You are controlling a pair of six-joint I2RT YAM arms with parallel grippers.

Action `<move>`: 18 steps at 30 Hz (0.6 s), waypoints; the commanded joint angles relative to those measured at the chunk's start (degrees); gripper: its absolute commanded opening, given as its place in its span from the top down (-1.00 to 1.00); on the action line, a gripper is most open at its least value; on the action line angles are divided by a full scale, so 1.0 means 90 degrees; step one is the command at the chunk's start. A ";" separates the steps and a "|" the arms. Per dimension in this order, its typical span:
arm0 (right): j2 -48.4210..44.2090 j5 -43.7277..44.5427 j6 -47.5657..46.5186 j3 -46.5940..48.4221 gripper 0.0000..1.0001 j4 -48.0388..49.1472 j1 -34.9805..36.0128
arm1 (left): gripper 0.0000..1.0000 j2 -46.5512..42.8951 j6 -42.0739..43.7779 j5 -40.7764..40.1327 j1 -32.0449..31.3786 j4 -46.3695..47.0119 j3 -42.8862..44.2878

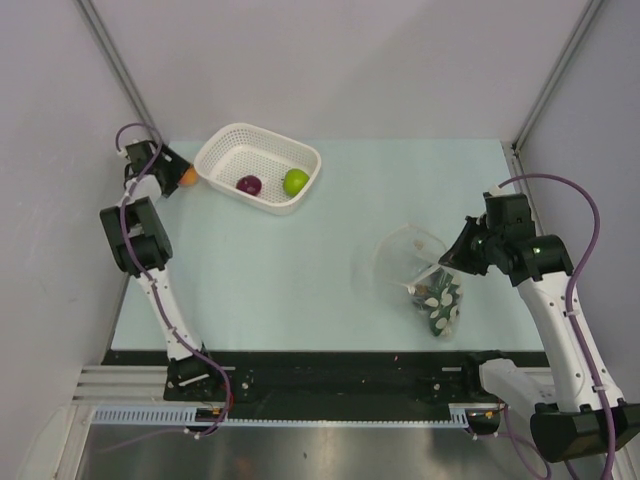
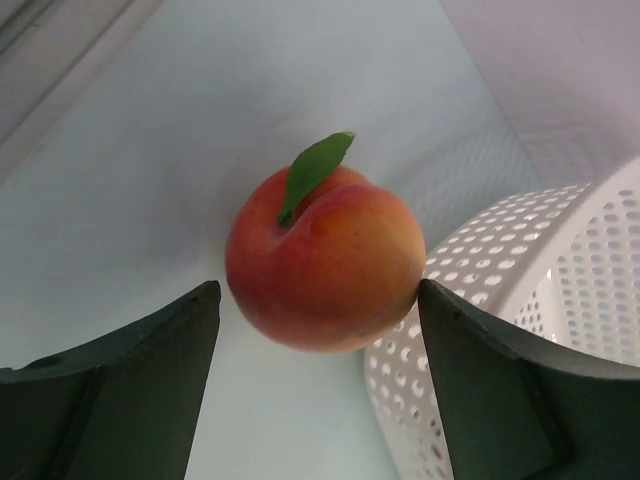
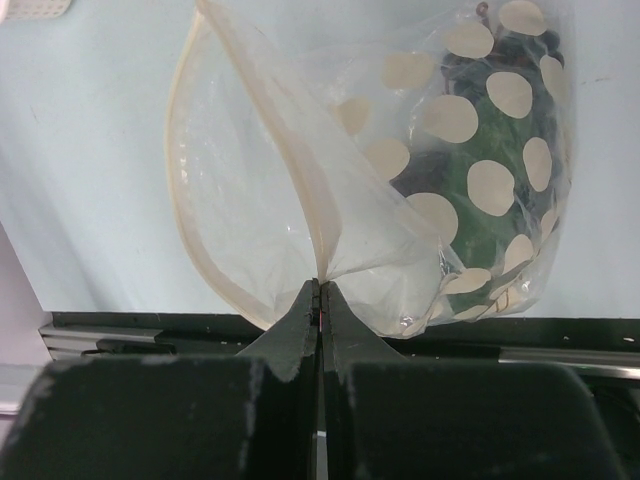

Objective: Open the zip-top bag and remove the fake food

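The zip-top bag (image 1: 415,262) lies at the right of the table, its mouth spread open. My right gripper (image 3: 320,287) (image 1: 455,255) is shut on the bag's (image 3: 300,190) clear top edge. Dark green and grape-like fake food (image 3: 470,140) (image 1: 437,300) still sits in the polka-dot end. An orange-red fruit (image 2: 325,255) (image 1: 188,176) with a green leaf rests on the table against the outside of the white basket (image 2: 530,260). My left gripper (image 2: 318,292) (image 1: 172,170) is open around it, the left finger apart from the fruit.
The white perforated basket (image 1: 225,150) at the back left holds a purple onion piece (image 1: 249,185) and a lime-green ball (image 1: 295,181). The enclosure walls stand close behind and left of the left arm. A black rail runs along the near table edge (image 1: 330,360).
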 commanded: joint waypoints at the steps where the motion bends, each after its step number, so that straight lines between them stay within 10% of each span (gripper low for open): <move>1: -0.0007 0.0052 0.0029 0.0191 1.00 0.0004 -0.0025 | -0.69 0.0470 -0.0737 -0.0002 -0.0036 0.0173 0.0810; 12: 0.0100 0.0150 0.0039 0.0231 1.00 0.0004 -0.0025 | -0.62 0.1017 -0.0689 0.0144 -0.0045 -0.0089 0.1652; 18: 0.0061 0.0130 0.0029 0.0182 1.00 0.0024 -0.0025 | 0.25 0.0794 -0.0718 0.0369 -0.0036 0.0183 0.1506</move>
